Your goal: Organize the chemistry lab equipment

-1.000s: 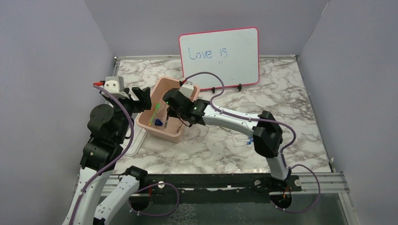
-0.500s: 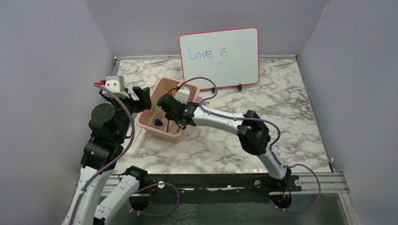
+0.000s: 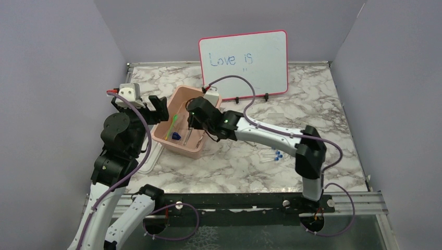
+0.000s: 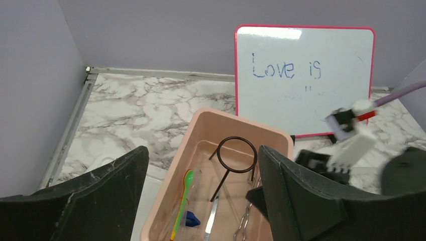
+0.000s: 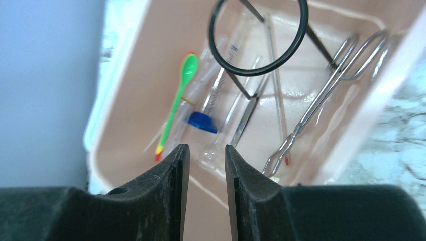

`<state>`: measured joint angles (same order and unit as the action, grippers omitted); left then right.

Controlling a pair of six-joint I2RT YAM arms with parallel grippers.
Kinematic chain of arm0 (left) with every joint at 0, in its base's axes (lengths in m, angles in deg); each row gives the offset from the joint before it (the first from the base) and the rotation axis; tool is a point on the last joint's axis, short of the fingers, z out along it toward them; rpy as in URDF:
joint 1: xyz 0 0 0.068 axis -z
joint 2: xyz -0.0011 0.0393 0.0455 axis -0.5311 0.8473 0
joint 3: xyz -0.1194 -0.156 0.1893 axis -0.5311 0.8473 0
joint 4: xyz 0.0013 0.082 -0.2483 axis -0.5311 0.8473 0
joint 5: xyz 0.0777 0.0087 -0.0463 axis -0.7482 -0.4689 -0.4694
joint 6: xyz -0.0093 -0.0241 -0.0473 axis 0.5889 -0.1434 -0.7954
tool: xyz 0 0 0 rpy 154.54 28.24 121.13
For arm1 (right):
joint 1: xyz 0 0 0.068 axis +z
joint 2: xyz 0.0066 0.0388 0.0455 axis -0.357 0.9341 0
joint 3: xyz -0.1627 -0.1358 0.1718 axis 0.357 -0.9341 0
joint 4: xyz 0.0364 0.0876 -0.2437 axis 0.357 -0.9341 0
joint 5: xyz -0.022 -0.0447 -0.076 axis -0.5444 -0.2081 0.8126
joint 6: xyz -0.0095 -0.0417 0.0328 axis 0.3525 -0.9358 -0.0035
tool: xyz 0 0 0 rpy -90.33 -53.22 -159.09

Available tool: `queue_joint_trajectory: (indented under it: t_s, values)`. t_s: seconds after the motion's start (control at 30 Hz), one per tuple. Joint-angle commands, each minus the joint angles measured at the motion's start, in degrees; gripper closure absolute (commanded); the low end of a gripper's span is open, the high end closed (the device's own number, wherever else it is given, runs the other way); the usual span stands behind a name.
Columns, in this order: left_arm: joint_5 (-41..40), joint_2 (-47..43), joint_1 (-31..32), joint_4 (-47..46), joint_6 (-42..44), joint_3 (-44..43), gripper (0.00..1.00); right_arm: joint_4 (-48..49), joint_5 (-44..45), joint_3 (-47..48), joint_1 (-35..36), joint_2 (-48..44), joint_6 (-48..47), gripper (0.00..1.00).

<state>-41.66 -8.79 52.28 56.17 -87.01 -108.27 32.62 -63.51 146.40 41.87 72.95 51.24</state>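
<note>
Right gripper (image 5: 203,188) hangs over the pink tub (image 3: 161,136), jaws nearly closed on nothing. Our left gripper (image 4: 201,201) gapes wide beside it. Ring stand (image 5: 258,37), tongs (image 5: 321,95), green spoon (image 5: 178,95) already inside; blue-capped tubes (image 3: 273,156) remain on the table, so mostly done.

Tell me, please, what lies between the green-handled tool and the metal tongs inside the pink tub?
In the right wrist view, the black ring stand and a blue-capped clear tube lie between the green-handled tool and tongs.
</note>
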Motion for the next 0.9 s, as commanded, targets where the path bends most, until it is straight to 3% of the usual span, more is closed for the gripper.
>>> queue_joint_trajectory:
  t_s: [0.0, 0.2, 0.33, 0.7, 0.87]
  values:
    - [1.7, 0.8, -0.3, -0.2, 0.1, -1.5, 0.17, 5.3, -0.6, -7.5, -1.6, -12.9, -6.3, 0.63]
    - [3.2, 2.0, -0.3, -0.2, -0.9, -1.0, 0.17, 0.2, 1.5, -20.1, -7.7, -25.2, -8.0, 0.6]
    - [4.4, 3.1, -0.3, -0.4, -1.6, -0.9, 0.16, -3.5, 0.6, -27.4, -13.0, -28.3, -9.1, 0.52]
    - [8.5, 6.4, -0.3, -1.7, -3.6, -1.4, 0.17, -6.3, -9.9, -37.6, -25.0, -23.2, -14.1, 0.41]
    - [9.8, 6.8, -0.3, -1.6, -4.1, -1.5, 0.17, -5.8, -13.2, -38.2, -25.9, -18.7, -16.5, 0.47]
